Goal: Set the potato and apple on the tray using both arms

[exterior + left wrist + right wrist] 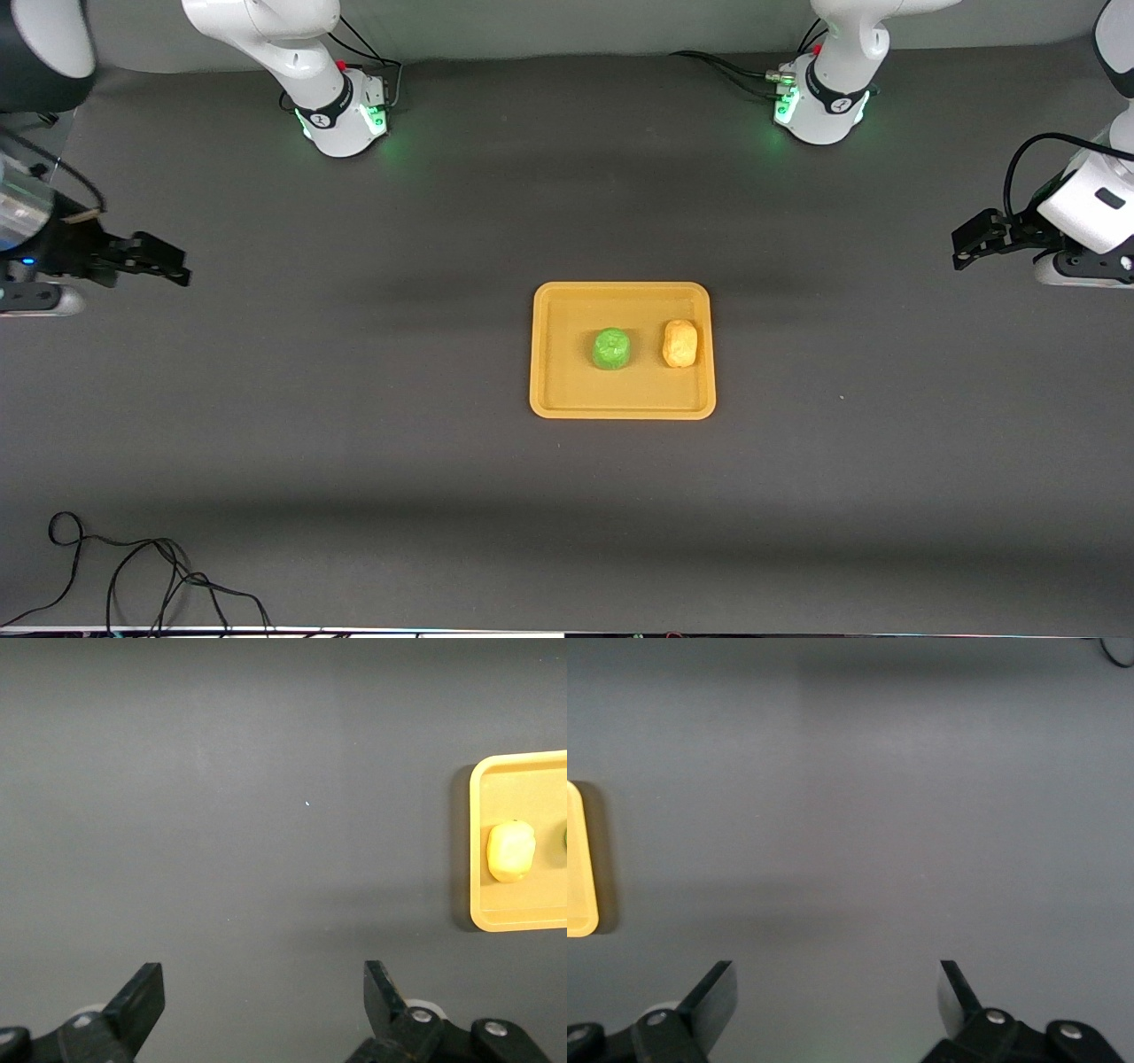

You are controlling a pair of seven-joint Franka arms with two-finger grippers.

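- Tabletop [354, 425]: dark grey, and it carries your yellow tray [620, 399] at its middle.
- Arms: both wait well apart from the tray, the left gripper [966, 244] toward your 3 o'clock edge in the front view, the right gripper [173, 266] toward 9 o'clock; you see both jaws released and empty.
- Apple [611, 349]: on the tray, near its centre.
- Potato [680, 344]: on the tray, at the apple's 3 o'clock, close by the rim.

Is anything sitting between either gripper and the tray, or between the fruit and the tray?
Nothing visible does. The apple and potato already lie on the tray. The left gripper and right gripper hang open over bare table at opposite ends, with only dark mat between them and the tray.
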